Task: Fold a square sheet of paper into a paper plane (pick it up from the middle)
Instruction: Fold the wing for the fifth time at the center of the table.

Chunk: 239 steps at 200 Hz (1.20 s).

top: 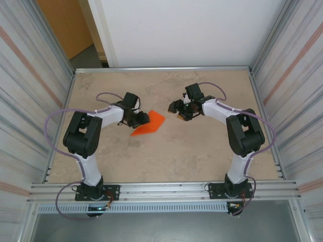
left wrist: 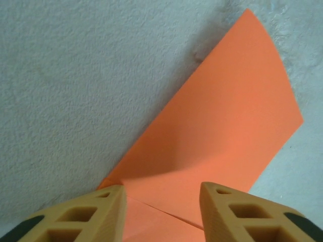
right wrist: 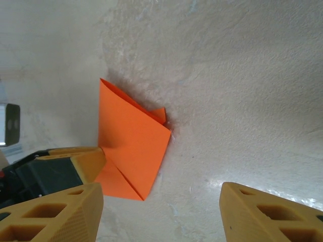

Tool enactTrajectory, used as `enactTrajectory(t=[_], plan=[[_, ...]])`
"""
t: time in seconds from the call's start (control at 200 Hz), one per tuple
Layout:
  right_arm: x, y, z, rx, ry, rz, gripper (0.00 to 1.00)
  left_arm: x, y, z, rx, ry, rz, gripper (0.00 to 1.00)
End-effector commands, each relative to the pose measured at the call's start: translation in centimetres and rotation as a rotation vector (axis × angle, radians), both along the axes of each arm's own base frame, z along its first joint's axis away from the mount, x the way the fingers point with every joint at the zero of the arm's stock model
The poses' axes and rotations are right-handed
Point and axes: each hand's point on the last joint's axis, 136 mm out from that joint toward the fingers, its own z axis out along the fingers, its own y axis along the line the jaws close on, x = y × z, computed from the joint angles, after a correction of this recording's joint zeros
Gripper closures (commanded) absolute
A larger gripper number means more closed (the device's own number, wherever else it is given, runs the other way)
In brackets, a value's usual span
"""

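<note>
Left wrist view: left gripper jaws stood parted astride the edge of the folded orange paper on the worktop; right gripper jaws released, empty, nearby. The paper was judged light and flimsy, best gripped at its layered fold.

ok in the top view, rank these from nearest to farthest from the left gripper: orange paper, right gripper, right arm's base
1. orange paper: right at the left gripper's fingertips, just to its right.
2. right gripper: beyond the paper's far corner, further right.
3. right arm's base: at the table's near edge, far right.
</note>
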Motion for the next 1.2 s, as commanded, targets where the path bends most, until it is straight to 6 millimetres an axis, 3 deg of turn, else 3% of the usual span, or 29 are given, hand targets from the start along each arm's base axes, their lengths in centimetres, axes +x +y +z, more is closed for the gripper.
enactTrajectory(t=[0.0, 0.155, 0.306, 0.461, 0.682, 0.927, 1.193], plan=[[-0.7, 0.4, -0.5, 0.022, 0.035, -0.040, 0.38, -1.0, 0.1, -1.6, -0.037, 0.134, 0.120, 0.61], [-2.9, 2.2, -1.7, 0.073, 0.119, -0.087, 0.38, -1.9, -0.2, -2.2, -0.123, 0.232, 0.253, 0.63], [-5.0, 4.5, -1.0, 0.050, 0.088, -0.057, 0.39, -2.8, -0.3, -2.5, -0.185, 0.259, 0.324, 0.64], [-5.5, 4.7, -2.2, 0.007, 0.110, -0.111, 0.44, -3.6, 0.0, -3.1, -0.213, 0.267, 0.347, 0.65], [-5.2, 5.8, -3.7, -0.029, 0.113, -0.118, 0.59, -4.0, 1.1, -3.6, -0.224, 0.256, 0.355, 0.76], [-4.5, 7.6, -4.6, 0.002, 0.116, -0.058, 0.69, -3.2, 0.2, -0.5, -0.282, 0.163, 0.260, 0.81], [-5.2, 6.8, -6.2, -0.023, 0.165, -0.053, 0.72, -2.8, -0.9, 1.8, -0.340, 0.122, 0.199, 0.84]])
